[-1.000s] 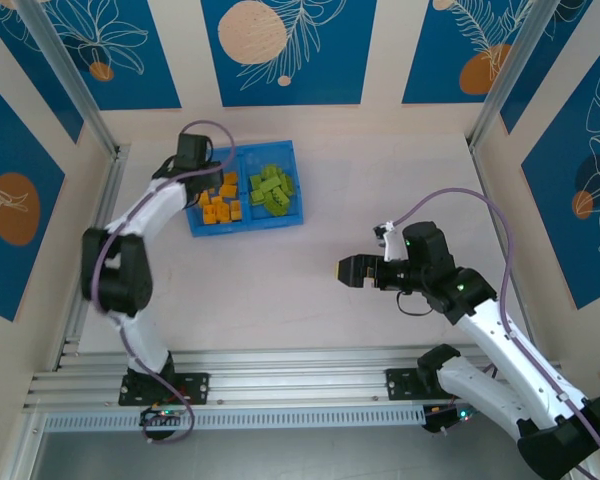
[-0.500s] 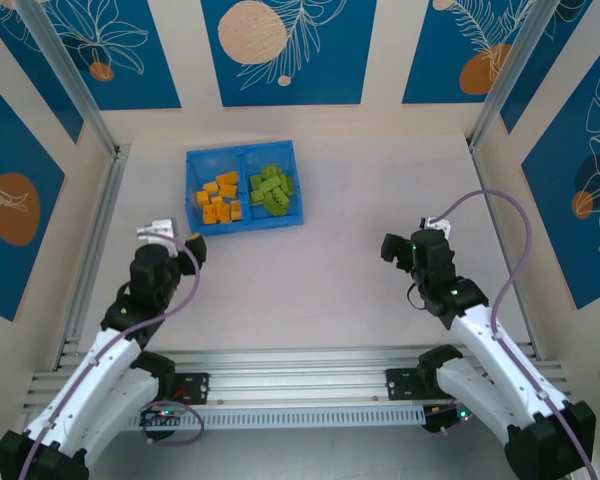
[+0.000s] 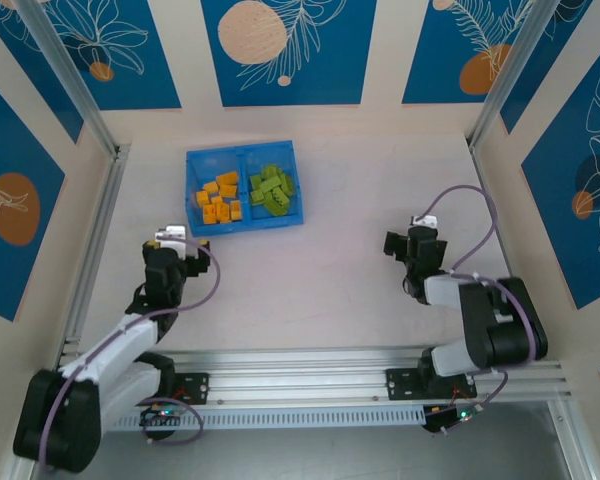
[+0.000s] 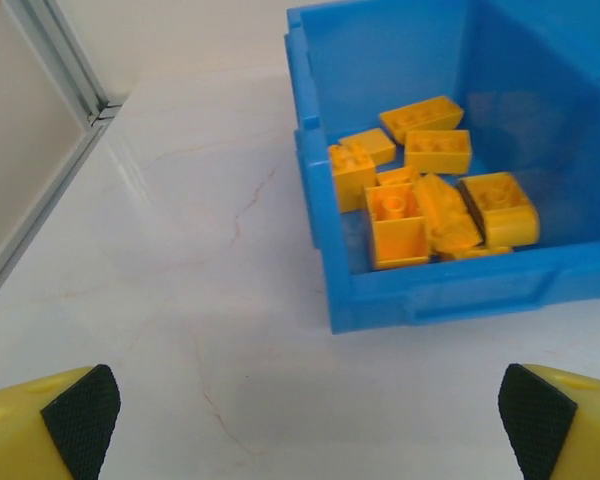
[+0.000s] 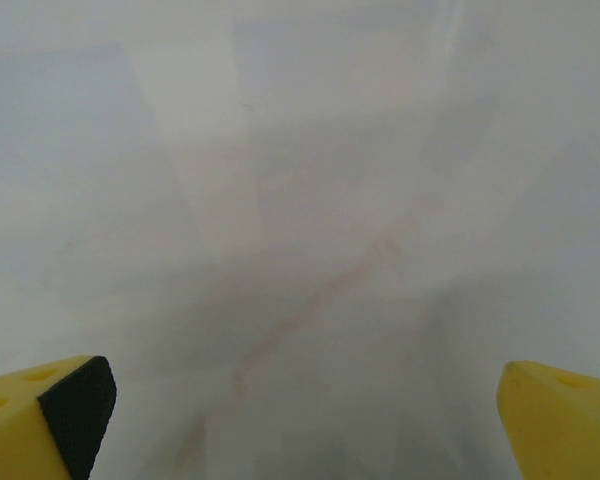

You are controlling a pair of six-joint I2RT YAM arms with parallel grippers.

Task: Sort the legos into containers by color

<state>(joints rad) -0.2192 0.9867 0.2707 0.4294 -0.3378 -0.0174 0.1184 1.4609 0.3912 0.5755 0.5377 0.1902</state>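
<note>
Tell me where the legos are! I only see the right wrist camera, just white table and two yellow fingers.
Observer: They're all in the blue tray, far across the table, toward the left.
Operator: Are the colors mixed up?
Observer: No. The orange-yellow legos lie in the left compartment, the green legos in the right compartment.
Operator: Is the other gripper holding one?
Observer: No, the left gripper is open and empty, facing the tray.

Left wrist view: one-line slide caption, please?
Open left gripper facing the blue tray, one compartment holding a pile of orange-yellow bricks.
</note>
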